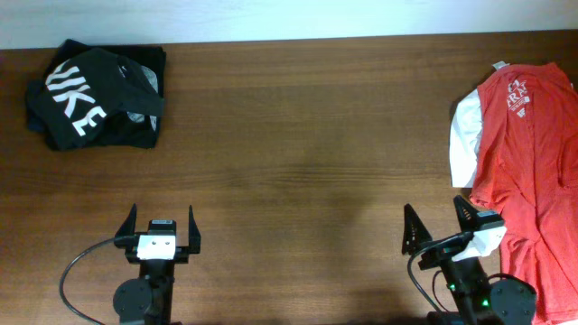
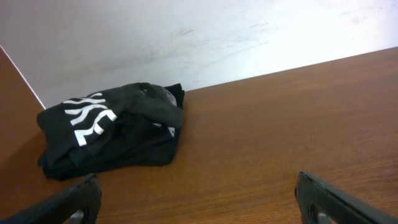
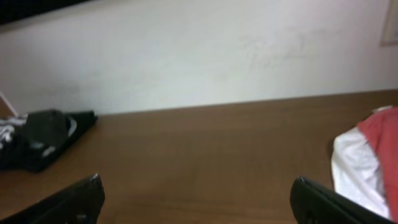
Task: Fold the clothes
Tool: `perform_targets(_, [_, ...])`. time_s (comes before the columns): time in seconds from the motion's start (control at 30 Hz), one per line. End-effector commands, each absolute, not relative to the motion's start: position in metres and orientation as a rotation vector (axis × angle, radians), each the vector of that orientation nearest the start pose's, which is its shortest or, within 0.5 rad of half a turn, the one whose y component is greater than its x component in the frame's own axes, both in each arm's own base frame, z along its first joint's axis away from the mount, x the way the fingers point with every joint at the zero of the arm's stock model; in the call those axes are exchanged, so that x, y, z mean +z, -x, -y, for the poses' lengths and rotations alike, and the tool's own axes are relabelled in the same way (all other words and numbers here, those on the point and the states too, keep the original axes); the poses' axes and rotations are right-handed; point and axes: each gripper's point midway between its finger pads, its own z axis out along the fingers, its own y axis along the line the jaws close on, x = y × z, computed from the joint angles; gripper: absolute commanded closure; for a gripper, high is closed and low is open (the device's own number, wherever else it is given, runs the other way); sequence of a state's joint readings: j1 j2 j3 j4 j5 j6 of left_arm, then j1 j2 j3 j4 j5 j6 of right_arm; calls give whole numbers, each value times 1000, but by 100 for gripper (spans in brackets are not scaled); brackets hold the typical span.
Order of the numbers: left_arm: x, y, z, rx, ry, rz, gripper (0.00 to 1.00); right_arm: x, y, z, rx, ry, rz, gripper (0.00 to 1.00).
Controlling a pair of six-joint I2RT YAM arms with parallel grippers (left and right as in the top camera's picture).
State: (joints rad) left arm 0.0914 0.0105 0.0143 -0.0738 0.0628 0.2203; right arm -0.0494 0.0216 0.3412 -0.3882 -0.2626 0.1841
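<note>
Overhead: left gripper idle and right gripper moving, jaws released, empty.
Black lettered trousers sit bundled far-left, apparently set aside; red T-shirt sprawls right, likely next for folding.

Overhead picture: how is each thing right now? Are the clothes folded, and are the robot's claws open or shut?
black trousers: bundled up small, white letters showing.
black garment: lying underneath the trousers, pale lining showing.
red T-shirt: spread out, not folded, one white sleeve showing.
left gripper: open, holding nothing.
right gripper: open, holding nothing.
</note>
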Motion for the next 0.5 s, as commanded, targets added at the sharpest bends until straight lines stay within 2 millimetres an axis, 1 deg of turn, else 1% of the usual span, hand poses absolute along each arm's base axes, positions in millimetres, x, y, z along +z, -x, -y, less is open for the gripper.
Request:
perform_targets(0.0, [158, -246, -13, 188, -143, -1640, 1, 231, -221, -38, 303, 50, -1584, 1])
perform_targets(0.17, [158, -246, -13, 188, -143, -1640, 1, 218, -238, -16, 198, -32, -1499, 1])
perform_targets(0.27, [158, -246, -13, 188, -143, -1640, 1, 209, -243, -13, 185, -47, -1459, 1])
perform_targets(0.3, [158, -246, -13, 188, -143, -1640, 1, 202, -245, -6, 168, -92, -1461, 1])
perform_targets(0.37, [158, -246, -13, 188, -143, -1640, 1, 195, -246, 10, 100, -169, -1480, 1])
perform_targets(0.4, [158, -246, -13, 188, -143, -1640, 1, 188, -246, 14, 80, -190, -1505, 1])
perform_targets(0.47, [158, -246, -13, 188, -143, -1640, 1, 157, -245, 18, 55, -214, -1628, 1])
